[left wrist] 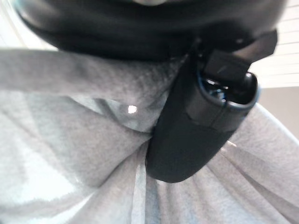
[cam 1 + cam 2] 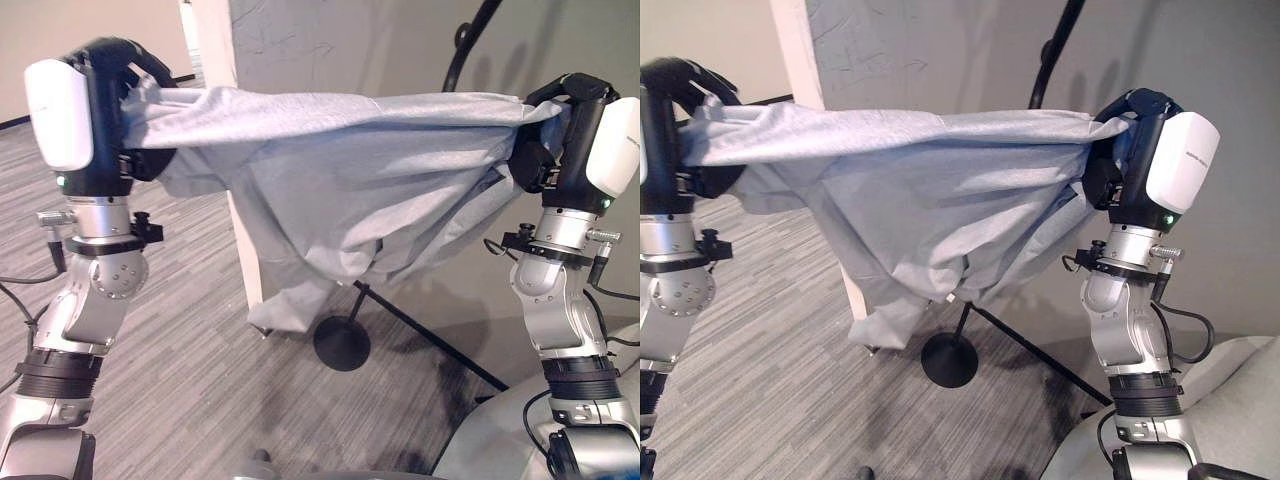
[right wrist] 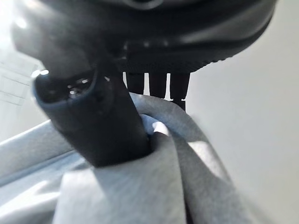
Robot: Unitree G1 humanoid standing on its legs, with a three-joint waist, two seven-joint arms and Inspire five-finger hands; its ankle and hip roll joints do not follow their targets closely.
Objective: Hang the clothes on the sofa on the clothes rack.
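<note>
Both arms are raised, and a light grey garment point(image 2: 330, 190) is stretched in the air between them. The left hand point(image 2: 110, 70) has its fingers curled over one top corner, the thumb point(image 1: 196, 126) pressing into the cloth. The right hand point(image 2: 1130, 130) pinches the opposite corner in the same way. The garment sags in folds in front of the black clothes rack point(image 2: 470, 40), whose round base point(image 2: 341, 342) stands on the striped carpet point(image 2: 190, 350).
</note>
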